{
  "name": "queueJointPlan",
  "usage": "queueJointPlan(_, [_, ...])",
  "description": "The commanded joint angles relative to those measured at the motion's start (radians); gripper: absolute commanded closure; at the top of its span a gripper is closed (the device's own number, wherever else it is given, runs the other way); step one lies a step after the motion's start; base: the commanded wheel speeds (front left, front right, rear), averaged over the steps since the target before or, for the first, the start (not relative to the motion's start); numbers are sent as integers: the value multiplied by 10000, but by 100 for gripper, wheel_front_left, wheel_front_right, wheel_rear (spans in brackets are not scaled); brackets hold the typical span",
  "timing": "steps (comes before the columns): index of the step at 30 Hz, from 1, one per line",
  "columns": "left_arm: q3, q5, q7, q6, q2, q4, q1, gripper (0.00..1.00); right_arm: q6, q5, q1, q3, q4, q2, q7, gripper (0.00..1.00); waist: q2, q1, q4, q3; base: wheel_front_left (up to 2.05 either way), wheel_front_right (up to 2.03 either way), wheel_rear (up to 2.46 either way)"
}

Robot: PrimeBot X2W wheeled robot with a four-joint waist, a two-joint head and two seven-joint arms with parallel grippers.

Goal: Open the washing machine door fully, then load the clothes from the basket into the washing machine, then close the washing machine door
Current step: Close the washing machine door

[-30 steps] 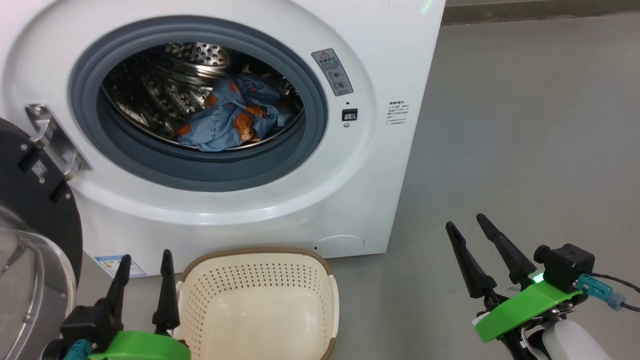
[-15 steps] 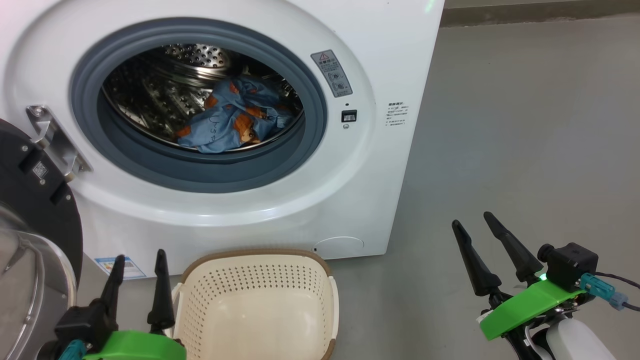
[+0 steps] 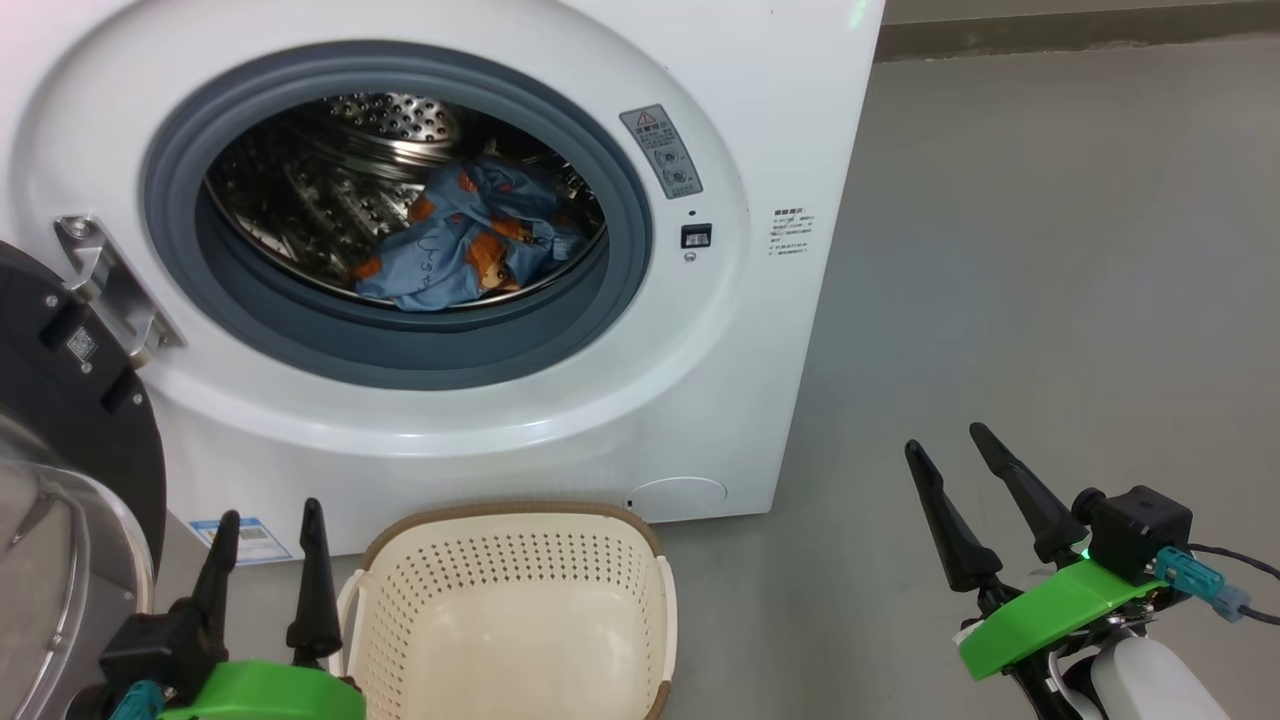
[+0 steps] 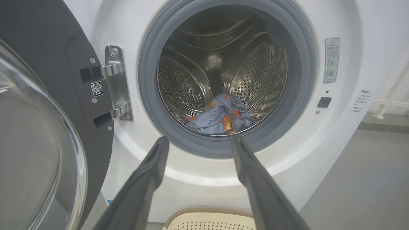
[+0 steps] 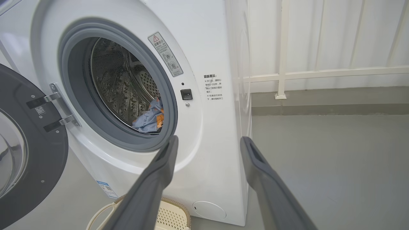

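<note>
Door (image 3: pixel 80 420): swung wide.
Clothes (image 3: pixel 455 250): piled in drum (image 3: pixel 300 200).
Left gripper (image 3: pixel 270 510): spread, nothing held.
Right gripper (image 3: pixel 945 436): spread, nothing held.

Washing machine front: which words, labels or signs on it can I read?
"温馨提示:" heads the printed notice on the washing machine; the lines below are too small to read.
Warning sticker: red triangle sign, text too small.
Blue label: blurred.
QR sticker on the washing machine door: code, no words.
</note>
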Motion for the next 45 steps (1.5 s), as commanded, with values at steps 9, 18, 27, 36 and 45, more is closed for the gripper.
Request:
queueJointPlan(9, [363, 166, -65, -107, 87, -195, -313, 0, 16, 40, -145, 159, -198, -23, -48, 0, 0, 0, 23, -2, 0, 0, 0])
queueJointPlan(18, [364, 117, -65, -136, 66, -306, -242, 0, 16, 117, -130, 182, -202, -39, -48, 0, 0, 0, 12, -2, -17, 17, 0])
queueJointPlan(27, [364, 91, -65, -143, 55, -323, -229, 0, 16, 174, -137, 176, -211, -48, -48, 0, 0, 0, 3, 21, -118, 118, 0])
queueJointPlan(36, [330, 83, -65, -203, 48, -304, -217, 0, 16, 197, -145, 203, -186, -74, -48, 0, 0, 0, 3, 23, -147, 147, 0])
queueJointPlan(45, [336, 95, -65, -233, 43, -308, -235, 0, 16, 120, -171, 245, -185, -103, -48, 0, 0, 0, 14, 54, -32, 32, 0])
